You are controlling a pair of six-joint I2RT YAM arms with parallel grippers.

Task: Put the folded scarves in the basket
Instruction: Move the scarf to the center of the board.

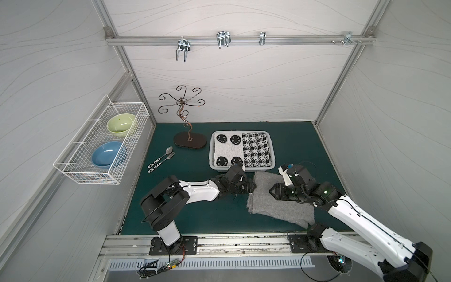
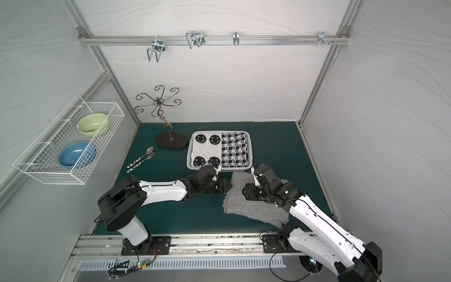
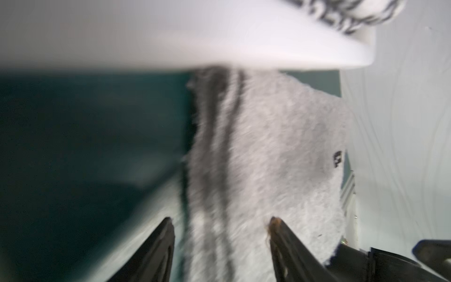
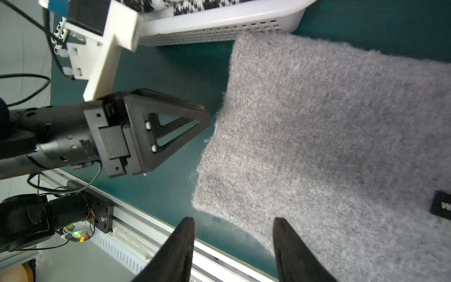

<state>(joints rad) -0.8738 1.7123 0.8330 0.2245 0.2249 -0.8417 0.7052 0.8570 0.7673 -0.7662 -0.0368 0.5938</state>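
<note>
Grey fuzzy folded scarf (image 1: 280,207) flat on dark green mat (image 1: 190,210), just in front of white perforated plastic basket (image 4: 207,34), not in it. I see left gripper (image 3: 220,222) with jaws apart at scarf's edge, nothing held. Right gripper (image 4: 234,222) also spread, over scarf corner, empty. Basket holds smiley-pattern knit (image 1: 228,151) and houndstooth knit (image 1: 257,151).

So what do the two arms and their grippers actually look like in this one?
The left arm and right arm have white shell links, black joints and thin black cables. The left gripper and right gripper have black fingers tapering to points; a white bracket sits on the left wrist.
</note>
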